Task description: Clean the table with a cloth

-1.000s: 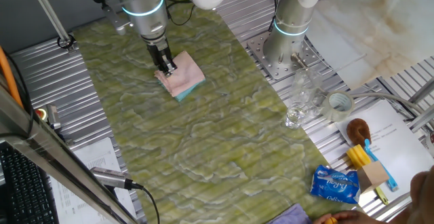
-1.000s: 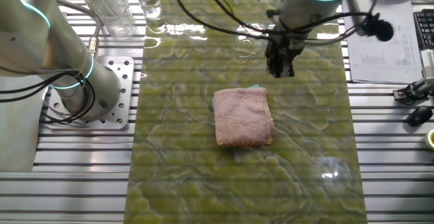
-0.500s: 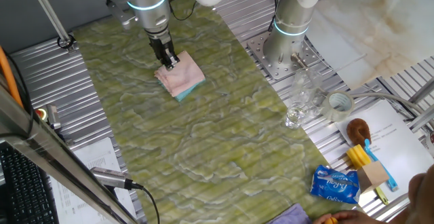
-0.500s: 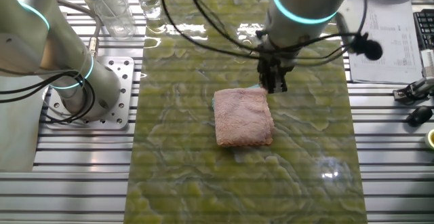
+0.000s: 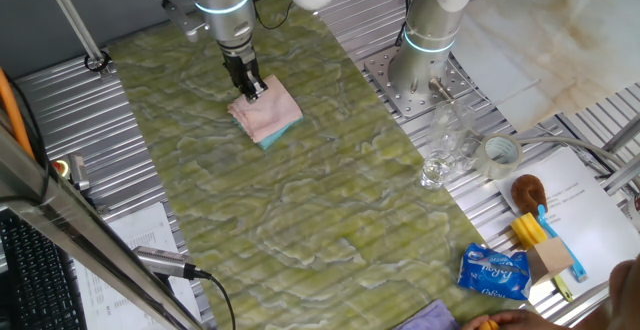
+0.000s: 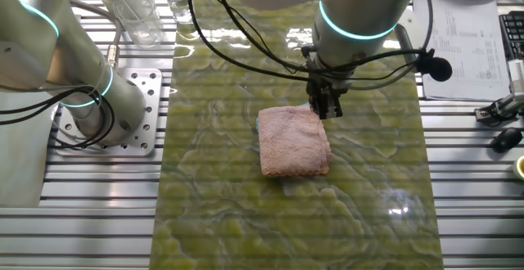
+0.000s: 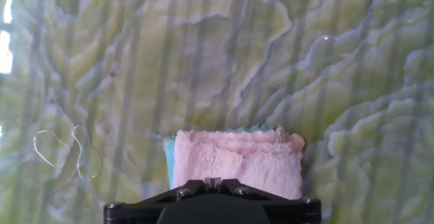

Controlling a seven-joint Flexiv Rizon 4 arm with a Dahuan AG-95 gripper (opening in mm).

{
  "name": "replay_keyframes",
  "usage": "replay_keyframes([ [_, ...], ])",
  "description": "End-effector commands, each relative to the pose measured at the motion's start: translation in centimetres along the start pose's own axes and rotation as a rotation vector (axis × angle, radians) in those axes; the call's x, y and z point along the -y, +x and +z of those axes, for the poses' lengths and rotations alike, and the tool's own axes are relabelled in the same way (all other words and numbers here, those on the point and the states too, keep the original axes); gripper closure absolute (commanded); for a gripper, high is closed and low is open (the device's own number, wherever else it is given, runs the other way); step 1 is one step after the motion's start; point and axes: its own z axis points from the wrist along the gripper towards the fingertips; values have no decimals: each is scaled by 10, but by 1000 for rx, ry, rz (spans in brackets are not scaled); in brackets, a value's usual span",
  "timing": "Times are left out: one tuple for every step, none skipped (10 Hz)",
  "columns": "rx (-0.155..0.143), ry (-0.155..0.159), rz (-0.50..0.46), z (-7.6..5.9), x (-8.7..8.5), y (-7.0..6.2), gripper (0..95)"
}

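Gripper (image 6: 328, 110) was seen lowered over the far edge of the cloth (image 6: 293, 141), at its corner; one fixed view showed the tips right at the cloth's upper edge (image 5: 252, 92). A second before, the gripper was held further off, clear of the cloth, above bare table (image 6: 229, 221); it was then brought in and slightly down, still above that edge. Cloth itself was not shifted between frames: same spot mid-table, folded, pink face up, teal showing along one side. In the hand view the cloth (image 7: 237, 161) filled the lower centre, directly below the hand, teal trim visible at left and top. Fingers could not be seen there, only the black body, so whether the jaws were spread or pressed together could not be told; no pinch on the cloth was visible. Judged step: approach nearly finished, grasp or press-down not yet made, no wiping begun. Glass cups (image 5: 445, 150) and tape roll (image 5: 501, 153) were left close together on the metal panels.
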Motion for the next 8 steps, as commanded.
replay_keyframes([
  [6, 0, -4, 1, 0, 0, 950],
  [29, 0, -18, 1, 0, -3, 950],
  [27, -1, -31, 1, 0, -3, 950],
  [-5, -7, -27, 1, 0, -3, 950],
  [-6, -9, -28, 1, 0, -3, 950],
  [3, -11, -27, 1, 0, -3, 760],
  [22, -6, -1, 1, 0, -3, 760],
  [27, -1, 30, 1, 0, -3, 760],
])
